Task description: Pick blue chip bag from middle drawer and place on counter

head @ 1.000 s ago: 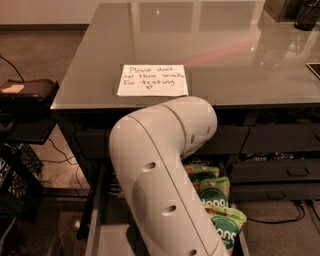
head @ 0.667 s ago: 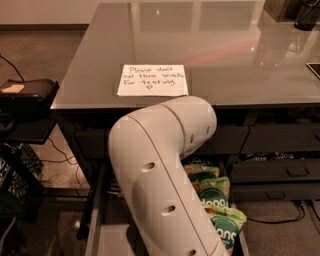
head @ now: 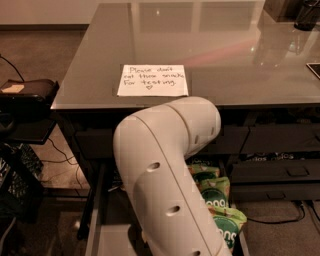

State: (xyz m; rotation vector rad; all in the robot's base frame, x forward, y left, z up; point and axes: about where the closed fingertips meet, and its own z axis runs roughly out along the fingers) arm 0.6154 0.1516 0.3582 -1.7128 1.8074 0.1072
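The glossy grey counter (head: pixel 210 55) fills the upper part of the camera view and bears a white handwritten note (head: pixel 152 80). Below its front edge the middle drawer (head: pixel 107 232) stands pulled open, with a dark side rail on the left and a lighter grey floor. My white arm (head: pixel 165 175) reaches down over the drawer and hides most of its inside. The gripper is not in view; it lies behind or below the arm. The blue chip bag is hidden. Green snack bags (head: pixel 217 200) show in the drawer to the right of the arm.
Dark narrower drawer fronts (head: pixel 280 172) with recessed handles stand at the right under the counter. A dark device (head: pixel 27 92) sits on a stand at the left, with a black crate (head: pixel 15 185) and cables below. Dark objects (head: pixel 307 15) stand at the counter's far right corner.
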